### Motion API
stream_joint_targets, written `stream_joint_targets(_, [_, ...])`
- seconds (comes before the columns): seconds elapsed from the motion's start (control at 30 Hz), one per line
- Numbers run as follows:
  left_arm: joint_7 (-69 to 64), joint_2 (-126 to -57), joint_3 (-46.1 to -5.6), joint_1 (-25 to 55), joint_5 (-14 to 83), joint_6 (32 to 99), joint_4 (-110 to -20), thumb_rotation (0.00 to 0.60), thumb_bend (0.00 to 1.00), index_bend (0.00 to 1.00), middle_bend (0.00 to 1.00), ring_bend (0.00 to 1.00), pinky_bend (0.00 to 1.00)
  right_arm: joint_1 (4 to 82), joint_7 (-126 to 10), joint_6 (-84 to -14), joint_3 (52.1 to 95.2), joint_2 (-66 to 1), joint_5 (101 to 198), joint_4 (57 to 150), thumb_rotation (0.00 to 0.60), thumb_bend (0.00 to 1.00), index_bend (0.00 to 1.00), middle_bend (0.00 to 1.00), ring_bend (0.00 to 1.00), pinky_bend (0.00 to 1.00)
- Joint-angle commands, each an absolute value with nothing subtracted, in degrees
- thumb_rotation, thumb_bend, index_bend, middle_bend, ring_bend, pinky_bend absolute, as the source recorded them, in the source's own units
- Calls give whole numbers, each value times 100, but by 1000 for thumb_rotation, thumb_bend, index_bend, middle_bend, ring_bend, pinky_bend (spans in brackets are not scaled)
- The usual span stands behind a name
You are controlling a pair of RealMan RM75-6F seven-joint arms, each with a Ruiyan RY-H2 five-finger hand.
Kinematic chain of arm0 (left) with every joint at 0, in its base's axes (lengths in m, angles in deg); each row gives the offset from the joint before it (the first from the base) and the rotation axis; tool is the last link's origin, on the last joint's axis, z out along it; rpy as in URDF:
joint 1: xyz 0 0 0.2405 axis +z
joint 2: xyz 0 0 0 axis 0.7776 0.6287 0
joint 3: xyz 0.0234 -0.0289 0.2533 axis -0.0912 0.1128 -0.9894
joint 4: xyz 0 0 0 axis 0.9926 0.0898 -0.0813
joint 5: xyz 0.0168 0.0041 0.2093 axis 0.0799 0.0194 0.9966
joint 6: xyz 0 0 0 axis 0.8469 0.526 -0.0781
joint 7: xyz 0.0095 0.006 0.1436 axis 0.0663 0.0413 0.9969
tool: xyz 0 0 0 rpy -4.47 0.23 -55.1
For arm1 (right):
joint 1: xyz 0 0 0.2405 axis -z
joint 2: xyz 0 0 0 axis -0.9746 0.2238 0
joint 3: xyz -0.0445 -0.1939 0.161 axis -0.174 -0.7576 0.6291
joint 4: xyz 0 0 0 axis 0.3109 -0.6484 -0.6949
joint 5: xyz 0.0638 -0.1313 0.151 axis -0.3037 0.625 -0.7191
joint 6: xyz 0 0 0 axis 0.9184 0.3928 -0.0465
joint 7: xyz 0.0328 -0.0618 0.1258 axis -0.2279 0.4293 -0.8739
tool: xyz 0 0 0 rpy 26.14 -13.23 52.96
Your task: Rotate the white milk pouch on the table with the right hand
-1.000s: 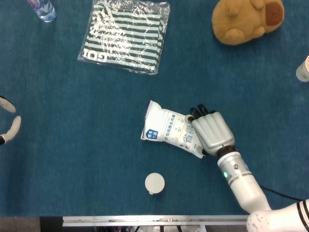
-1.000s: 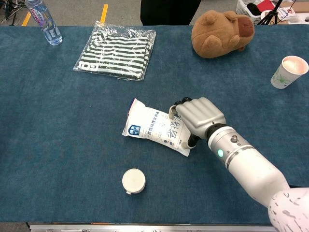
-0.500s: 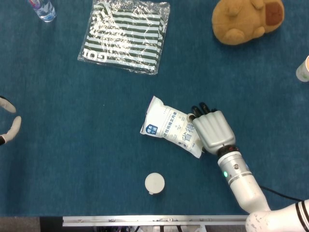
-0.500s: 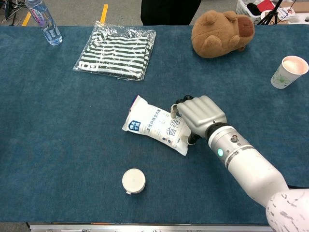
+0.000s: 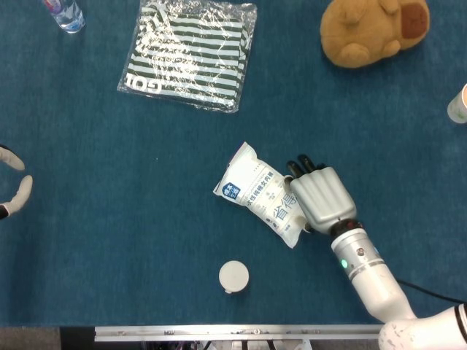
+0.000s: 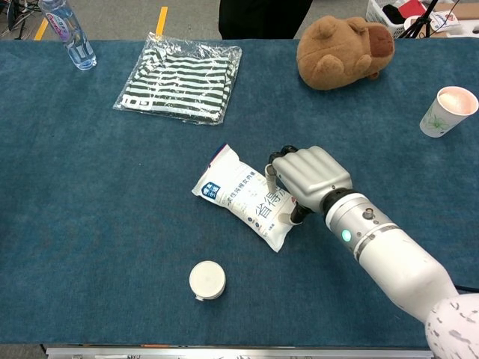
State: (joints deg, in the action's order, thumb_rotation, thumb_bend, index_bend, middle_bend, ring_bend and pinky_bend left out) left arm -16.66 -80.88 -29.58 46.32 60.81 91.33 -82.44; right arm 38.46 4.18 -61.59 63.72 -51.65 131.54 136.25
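The white milk pouch [image 5: 259, 193] with blue print lies slanted on the blue table, its upper end toward the far left; the chest view shows the pouch [image 6: 239, 194] the same way. My right hand [image 5: 321, 197] grips its right end, fingers curled over the edge. In the chest view the right hand [image 6: 310, 176] has its thumb pressed on the pouch's top face. Only fingertips of my left hand [image 5: 14, 186] show at the left edge of the head view, spread apart and holding nothing.
A bagged striped garment [image 6: 179, 78] lies far left, with a water bottle [image 6: 69, 34] at the far corner. A brown plush [image 6: 340, 48] sits far right and a paper cup [image 6: 445, 108] beside it. A white round lid [image 6: 206, 280] lies near the front edge.
The right hand has turned the pouch clockwise as seen from above: its left end swung away from me, its right end toward me. The left hand has not moved.
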Motion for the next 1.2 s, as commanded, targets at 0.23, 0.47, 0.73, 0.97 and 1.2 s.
stream_joint_targets(0.23, [-1653, -8095, -2964, 4630, 6083, 9125, -8235, 600, 293, 537, 485, 362, 491, 3835, 466, -6123, 6350, -5087, 13150, 13675, 600, 0, 165, 231, 125, 372])
stream_joint_targets(0.47, [-1657, -8096, -2964, 4632, 6087, 9132, -8235, 600, 293, 537, 485, 362, 491, 3837, 494, -6113, 6354, -5132, 13101, 13610, 600, 0, 249, 231, 125, 372])
stream_joint_targets(0.73, [-1665, -8089, -2959, 4632, 6083, 9134, -8244, 600, 293, 537, 485, 362, 491, 3829, 516, -6091, 6365, -5157, 13040, 13585, 600, 35, 456, 232, 125, 372])
stream_joint_targets(0.97, [-1663, -8094, -2962, 4632, 6088, 9135, -8240, 600, 293, 538, 485, 362, 491, 3833, 518, -6104, 6363, -5154, 13048, 13583, 600, 133, 513, 238, 125, 372])
stream_joint_targets(1.2, [-1667, -8092, -2961, 4631, 6082, 9130, -8239, 600, 293, 538, 485, 362, 491, 3831, 467, -6054, 6345, -5111, 13107, 13625, 600, 134, 512, 240, 125, 372])
